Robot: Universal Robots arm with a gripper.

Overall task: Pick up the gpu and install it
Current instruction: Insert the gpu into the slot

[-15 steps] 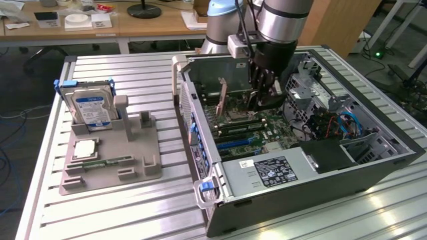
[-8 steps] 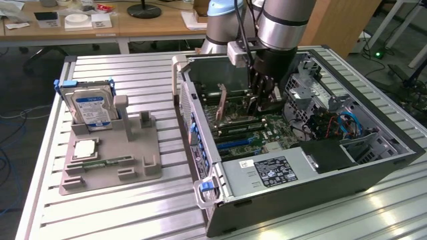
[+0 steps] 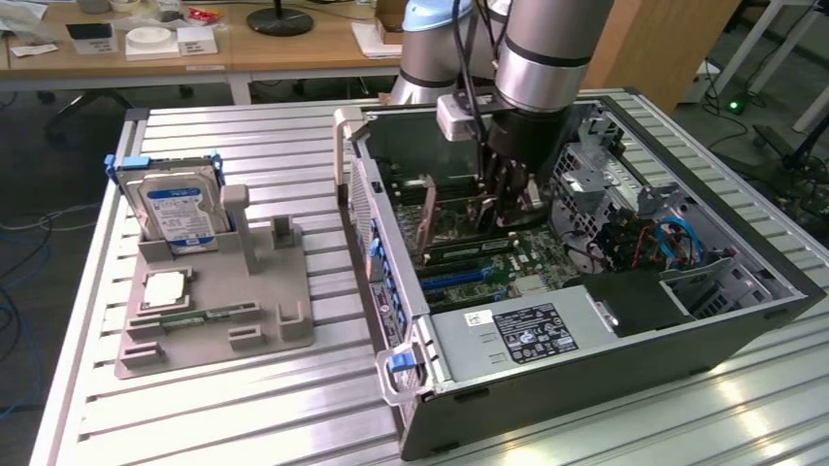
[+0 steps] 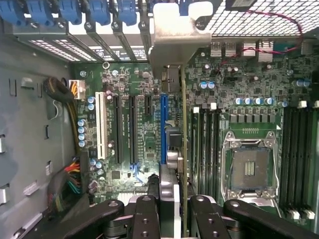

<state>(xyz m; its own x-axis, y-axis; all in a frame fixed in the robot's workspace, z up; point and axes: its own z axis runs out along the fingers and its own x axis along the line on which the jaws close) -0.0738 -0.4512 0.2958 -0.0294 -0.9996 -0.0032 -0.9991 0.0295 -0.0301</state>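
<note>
Slatted aluminium tabletop (image 3: pixel 259 146) is seen beneath an open computer case (image 3: pixel 725 320), with a grey fixture tray (image 3: pixel 214 335) and a hard drive (image 3: pixel 182 209) set well apart from it on the exterior view's left. Inside the case, the gripper (image 3: pixel 508 199) is positioned close above the motherboard (image 4: pixel 144 89). The gpu (image 4: pixel 183 124) is held edge-on between the 2 fingers (image 4: pixel 144 219), which are drawn narrow and clamped on the card's faces. Its silvery bracket (image 4: pixel 172 40) is turned toward the case's rear wall, near a row of blue clips (image 4: pixel 75 10). The card's edge is seen just beside 1 long blue slot (image 4: pixel 163 129), between that slot and the memory slots (image 4: pixel 207 144); whether the slot is already touched cannot be told. Several risks can be judged from this. If the edge is not lined up with the slot, any downward force would be taken by the slot's rim or by neighbouring components, and the contacts could be damaged. The bracket could be caught on the rear frame if it is offset, and the card would then be tilted in the grip. A thin card gripped away from its bracket could also be pivoted or slipped under a pushing load.
</note>
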